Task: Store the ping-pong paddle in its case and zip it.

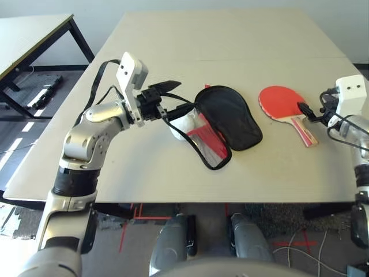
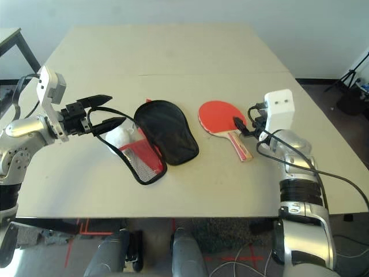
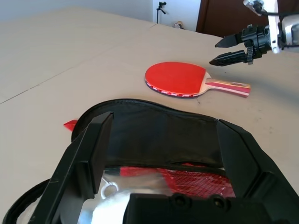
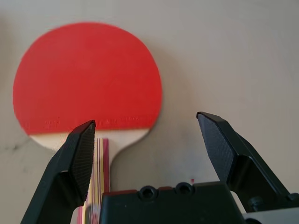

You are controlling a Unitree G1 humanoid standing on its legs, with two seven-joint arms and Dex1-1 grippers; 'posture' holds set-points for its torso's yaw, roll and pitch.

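1 paddle [image 1: 285, 107] flat on desk [image 1: 230, 40], red face up, handle toward robot, just R of case. 1 case [image 1: 228, 118] unzipped, flap open, black lining up, mid-desk. 2 grippers: left gripper [image 1: 173, 98] at case's L edge, fingers spread, holding nothing; right gripper [image 2: 241, 128] over paddle handle, fingers spread, empty.

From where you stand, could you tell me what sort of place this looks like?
Probably a lab or workshop room, not a home. Plain pale work tables stand on black metal frames, loose cables trail on the floor beside red tape marks, and a tripod stands by the white wall.
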